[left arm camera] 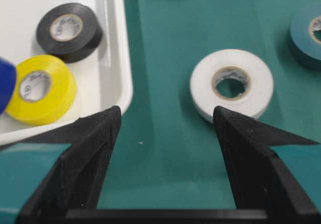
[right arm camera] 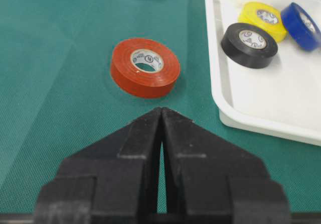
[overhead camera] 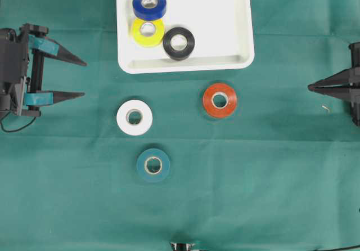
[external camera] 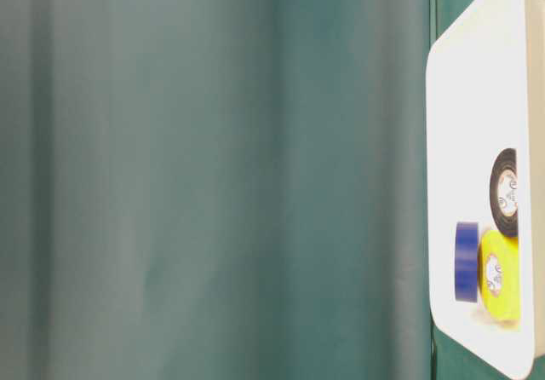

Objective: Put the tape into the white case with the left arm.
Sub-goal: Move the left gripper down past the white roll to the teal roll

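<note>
The white case (overhead camera: pixel 236 31) sits at the far edge of the counter (overhead camera: pixel 270 178), which is draped in green cloth. Three rolls are already inside it, crowded toward its left half: a blue roll (overhead camera: pixel 149 4) leaning on top of a yellow roll (overhead camera: pixel 148 31), and a black roll (overhead camera: pixel 179 43) lying flat just beside the yellow one, close to the near rim. The right half of the case is bare white floor.

Outside the case, three more rolls lie flat on the cloth. The white roll (overhead camera: pixel 134 117) is nearest the case's near-left corner, the red roll (overhead camera: pixel 219 100) lies off to its right just below the case's near rim, and the teal roll (overhead camera: pixel 153 165) sits nearer me, a little right of the white one. All three are apart from each other and from the case.

The left hand (overhead camera: pixel 81 79) hangs at the left edge of the counter with its two teal-banded fingers (overhead camera: pixel 59 48) spread wide and nothing between them; from its own camera the white roll lies just ahead, by the right fingertip, with the case's corner by the left one. The right hand (overhead camera: pixel 310 86) is at the right edge, its black fingers pressed together, pointing toward the red roll.

Open cloth runs across most of the near half of the counter.
</note>
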`<state>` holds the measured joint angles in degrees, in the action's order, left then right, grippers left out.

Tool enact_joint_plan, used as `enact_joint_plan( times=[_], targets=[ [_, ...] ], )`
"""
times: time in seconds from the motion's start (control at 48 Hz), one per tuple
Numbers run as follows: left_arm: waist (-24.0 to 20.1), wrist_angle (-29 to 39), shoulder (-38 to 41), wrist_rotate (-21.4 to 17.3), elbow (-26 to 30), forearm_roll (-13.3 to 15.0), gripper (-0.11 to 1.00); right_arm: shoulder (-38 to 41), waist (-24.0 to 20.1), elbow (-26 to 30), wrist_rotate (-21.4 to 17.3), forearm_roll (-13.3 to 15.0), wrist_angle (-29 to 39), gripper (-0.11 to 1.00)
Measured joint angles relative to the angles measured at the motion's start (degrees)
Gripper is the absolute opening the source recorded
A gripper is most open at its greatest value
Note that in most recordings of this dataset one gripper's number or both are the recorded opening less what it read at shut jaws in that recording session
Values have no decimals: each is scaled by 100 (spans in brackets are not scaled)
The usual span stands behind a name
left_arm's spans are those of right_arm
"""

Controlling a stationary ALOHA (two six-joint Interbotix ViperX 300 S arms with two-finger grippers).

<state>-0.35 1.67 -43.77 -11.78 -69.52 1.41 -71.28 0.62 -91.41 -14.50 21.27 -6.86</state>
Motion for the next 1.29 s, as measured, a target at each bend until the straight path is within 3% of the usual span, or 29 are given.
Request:
enact_joint_plan(
  times=[0.916, 1.291],
  targets=[
    [993, -26, 2320, -35, 1230, 0, 74, 0, 0, 0, 0, 0, 9, -9],
    [1362, -18, 3480, -44, 2136, 0, 74, 0, 0, 0, 0, 0, 0, -9]
  ],
)
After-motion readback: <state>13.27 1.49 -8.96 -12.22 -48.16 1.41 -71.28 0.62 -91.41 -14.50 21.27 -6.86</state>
